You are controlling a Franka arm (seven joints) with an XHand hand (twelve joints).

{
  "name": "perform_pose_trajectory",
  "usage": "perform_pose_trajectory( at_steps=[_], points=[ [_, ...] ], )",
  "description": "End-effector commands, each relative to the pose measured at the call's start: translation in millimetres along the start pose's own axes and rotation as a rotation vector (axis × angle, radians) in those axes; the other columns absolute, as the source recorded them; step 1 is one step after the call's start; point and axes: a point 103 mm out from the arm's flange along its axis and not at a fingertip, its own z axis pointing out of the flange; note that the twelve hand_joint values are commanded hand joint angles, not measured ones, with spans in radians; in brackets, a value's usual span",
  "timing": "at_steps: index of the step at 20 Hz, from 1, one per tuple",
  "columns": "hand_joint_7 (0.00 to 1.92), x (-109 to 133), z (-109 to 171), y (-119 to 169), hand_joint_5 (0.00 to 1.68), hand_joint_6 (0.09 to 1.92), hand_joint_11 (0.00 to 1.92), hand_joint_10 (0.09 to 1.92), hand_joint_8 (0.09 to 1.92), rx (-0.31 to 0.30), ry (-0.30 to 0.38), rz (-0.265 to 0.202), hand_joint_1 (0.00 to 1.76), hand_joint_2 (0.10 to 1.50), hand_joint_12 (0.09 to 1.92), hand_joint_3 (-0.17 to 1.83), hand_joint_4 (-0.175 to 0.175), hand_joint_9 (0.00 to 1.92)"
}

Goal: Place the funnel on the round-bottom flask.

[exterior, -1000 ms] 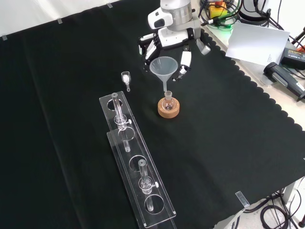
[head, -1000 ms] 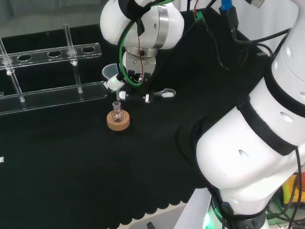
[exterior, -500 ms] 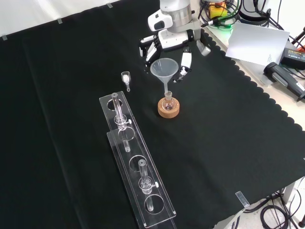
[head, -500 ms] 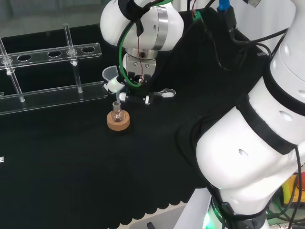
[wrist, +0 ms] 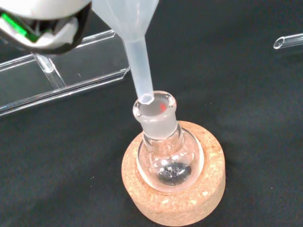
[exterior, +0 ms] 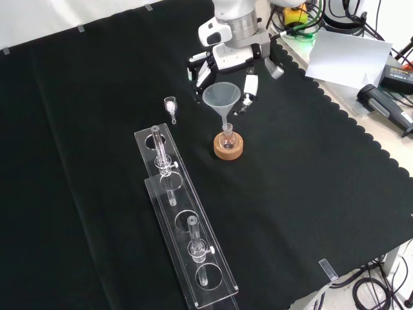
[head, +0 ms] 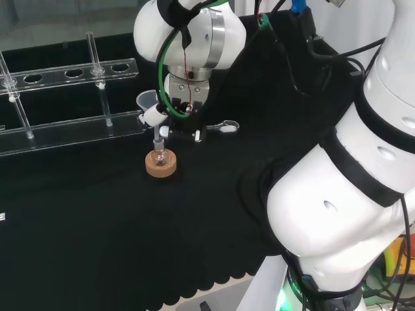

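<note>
Funnel (exterior: 221,97): grasped by the hand (exterior: 227,59), fingers curled about its cone; stem tip now at the mouth of the round-bottom flask (wrist: 163,142), having come down over the last second. Flask: on cork ring (exterior: 229,147), mid-cloth in the front view. Status: insertion beginning, release pending.

A black cloth-covered bench (head: 97,246) carries a small round-bottom flask (head: 159,155) seated in a cork ring (head: 161,166) near its middle. Directly above, the hand (head: 175,120) holds a clear funnel (head: 149,102), its stem pointing down at the flask's neck. A clear rack (head: 65,97) stands to the left of the flask.
</note>
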Motion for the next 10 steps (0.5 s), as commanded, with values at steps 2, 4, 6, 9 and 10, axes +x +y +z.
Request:
perform_pose_trajectory(
  at_steps=[2, 4, 6, 9, 10],
  points=[
    [1.12, 2.5, -1.0, 3.4, 0.87, 0.6, 0.0, 0.35, 0.58, -0.001, -0.001, -0.001, 0.9, 0.49, 1.28, 0.91, 0.078, 0.81],
    [1.12, 1.2, -2.8, 4.0, 0.87, 0.6, 0.0, 0.35, 0.58, -0.006, -0.005, 0.002, 0.9, 0.49, 1.28, 0.91, 0.078, 0.81],
    [1.12, 0.1, -4.2, 4.2, 0.87, 0.6, 0.0, 0.35, 0.58, -0.01, -0.006, 0.004, 0.9, 0.49, 1.28, 0.91, 0.079, 0.81],
    [1.12, -1.8, -4.6, 3.8, 0.87, 0.6, 0.0, 0.35, 0.58, -0.008, -0.013, 0.005, 0.9, 0.49, 1.28, 0.91, 0.079, 0.81],
    [1.12, -2.4, -4.8, 3.6, 0.87, 0.6, 0.0, 0.35, 0.58, -0.009, -0.014, 0.005, 0.9, 0.49, 1.28, 0.91, 0.079, 0.81]
  ],
)
